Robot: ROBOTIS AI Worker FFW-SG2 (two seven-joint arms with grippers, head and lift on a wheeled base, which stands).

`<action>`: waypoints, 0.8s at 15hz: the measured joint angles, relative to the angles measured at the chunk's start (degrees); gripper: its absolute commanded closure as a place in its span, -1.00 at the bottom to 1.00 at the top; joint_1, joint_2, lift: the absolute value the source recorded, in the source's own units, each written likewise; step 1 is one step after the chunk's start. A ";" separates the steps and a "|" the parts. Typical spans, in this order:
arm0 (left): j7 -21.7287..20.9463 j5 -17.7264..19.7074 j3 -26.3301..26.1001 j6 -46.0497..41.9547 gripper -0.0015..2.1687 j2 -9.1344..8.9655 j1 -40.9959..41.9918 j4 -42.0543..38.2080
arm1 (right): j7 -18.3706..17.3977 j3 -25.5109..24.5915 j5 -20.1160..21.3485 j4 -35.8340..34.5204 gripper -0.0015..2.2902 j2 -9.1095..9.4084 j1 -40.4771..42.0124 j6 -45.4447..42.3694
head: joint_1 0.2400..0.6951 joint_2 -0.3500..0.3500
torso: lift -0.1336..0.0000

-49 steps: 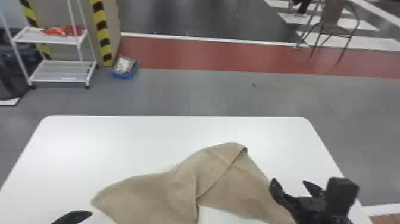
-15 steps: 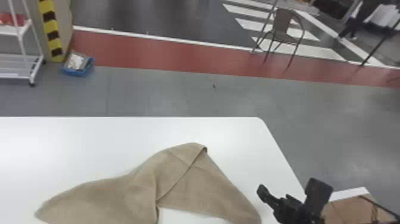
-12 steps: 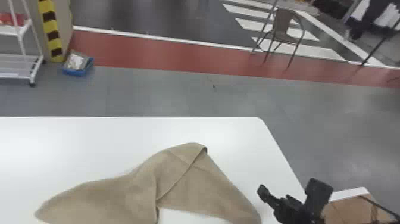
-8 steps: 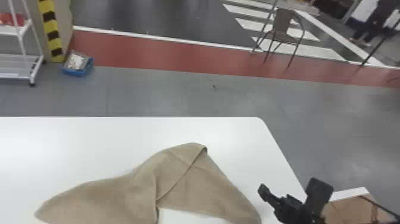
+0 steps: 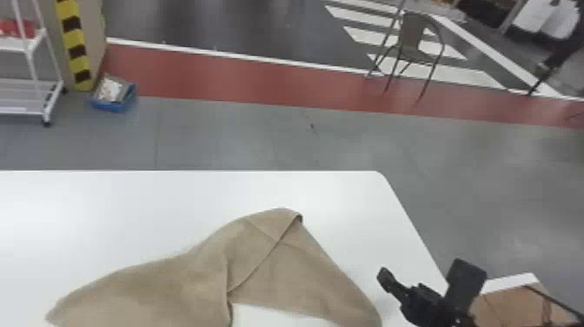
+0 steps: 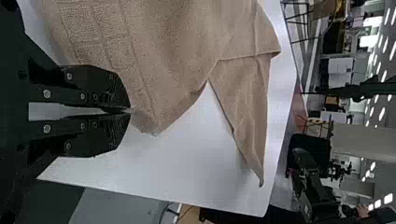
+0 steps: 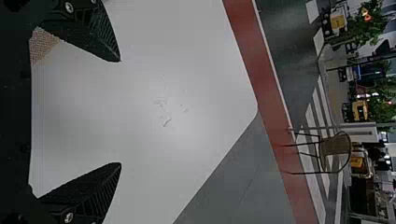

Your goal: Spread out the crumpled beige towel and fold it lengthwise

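white table [image 5: 130, 213], beige towel [image 5: 165, 291] near right jaws

Head cam sat up high, farther back than the right gripper [image 5: 422, 270], aimed forward and down past it. Wrist cams were right up close behind the left gripper [image 6: 130, 111] and its twin, looking out past the fingertips. All three shared the table [image 5: 130, 208] and towel [image 5: 278, 269]; head and right also shared the chair [image 5: 413, 37].
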 measured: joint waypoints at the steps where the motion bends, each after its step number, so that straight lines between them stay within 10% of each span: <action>1: -0.30 0.46 1.66 0.00 0.77 0.06 0.69 -1.54 | 0.05 -0.03 0.05 0.12 -0.92 0.00 -0.12 0.02 | 1.00 -1.00 | 1.00; 9: -7.29 9.43 23.76 5.43 0.77 -0.99 0.25 -9.21 | 4.59 2.58 6.69 0.15 -0.92 0.00 -0.59 2.52 | 1.00 -1.00 | 1.00; 12: -8.13 13.07 31.50 9.50 0.77 -1.20 -2.21 -8.85 | 8.06 5.63 12.22 0.15 -0.92 0.00 -0.77 1.95 | 1.00 -0.63 | 1.00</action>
